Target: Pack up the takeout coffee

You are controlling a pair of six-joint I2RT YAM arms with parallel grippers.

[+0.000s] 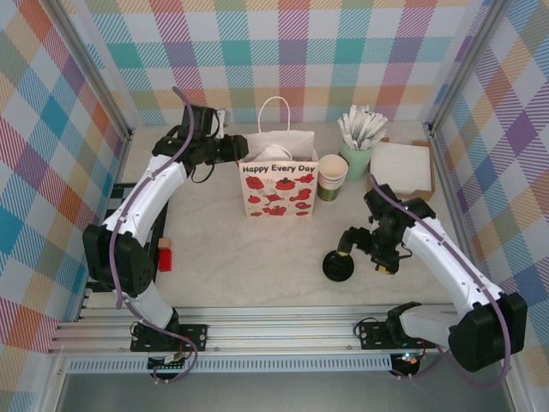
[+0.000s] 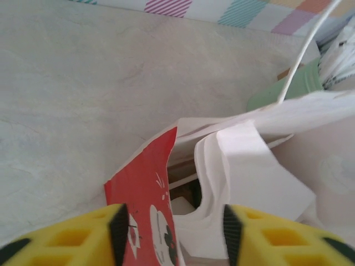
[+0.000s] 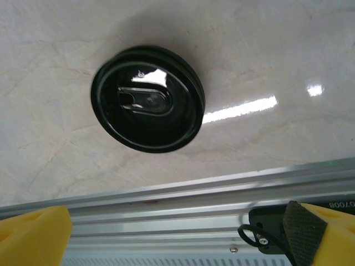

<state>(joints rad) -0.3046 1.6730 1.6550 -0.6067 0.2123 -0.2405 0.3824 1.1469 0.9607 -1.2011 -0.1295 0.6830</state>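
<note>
The takeout coffee is hidden from view. A white paper bag (image 1: 276, 190) printed with red fruit and "Happy Every Day" stands at the middle back. My left gripper (image 1: 233, 148) is at the bag's top left corner. Its jaws are open and straddle the bag's red side panel (image 2: 143, 191) and some white paper (image 2: 244, 166) inside. My right gripper (image 1: 346, 245) hovers open just beyond a loose black lid (image 1: 339, 266) that lies flat on the table. In the right wrist view the lid (image 3: 147, 100) is ahead of the gripper (image 3: 177, 238), with nothing between the fingers.
A stack of lidless cream-rimmed cups (image 1: 332, 176) stands right of the bag. Behind it is a pale green holder of white sticks (image 1: 357, 154), then a white box (image 1: 401, 167). A small red block (image 1: 165, 255) sits by the left arm. Aluminium rails (image 3: 166, 205) line the near edge.
</note>
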